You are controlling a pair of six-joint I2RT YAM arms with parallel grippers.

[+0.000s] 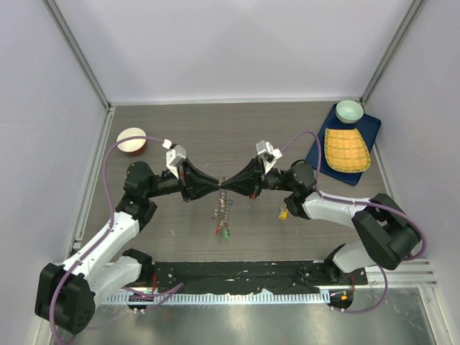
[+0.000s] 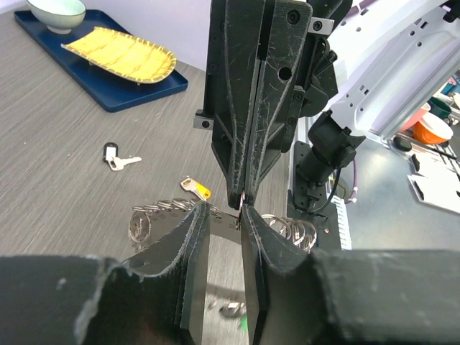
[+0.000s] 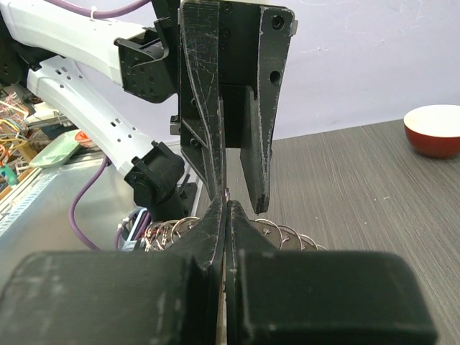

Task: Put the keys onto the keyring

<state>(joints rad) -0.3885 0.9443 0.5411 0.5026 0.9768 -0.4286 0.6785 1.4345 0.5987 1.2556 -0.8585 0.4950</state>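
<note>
The keyring (image 1: 224,210) hangs under the point where both grippers meet, above the middle of the table, with silver keys and a green tag at its low end. Its small rings show in the left wrist view (image 2: 147,215) and the right wrist view (image 3: 280,231). My right gripper (image 1: 231,184) (image 3: 226,205) is shut on the keyring's thin edge. My left gripper (image 1: 215,184) (image 2: 223,210) is open, tip to tip with the right gripper, with the ring's edge at its fingertips. A yellow-tagged key (image 1: 283,213) (image 2: 195,188) and a black-tagged key (image 2: 111,153) lie loose on the table.
A blue tray (image 1: 374,129) at the back right holds a yellow woven plate (image 1: 346,149) and a pale green bowl (image 1: 349,110). A red bowl (image 1: 131,140) stands at the back left. Grey walls close in the table.
</note>
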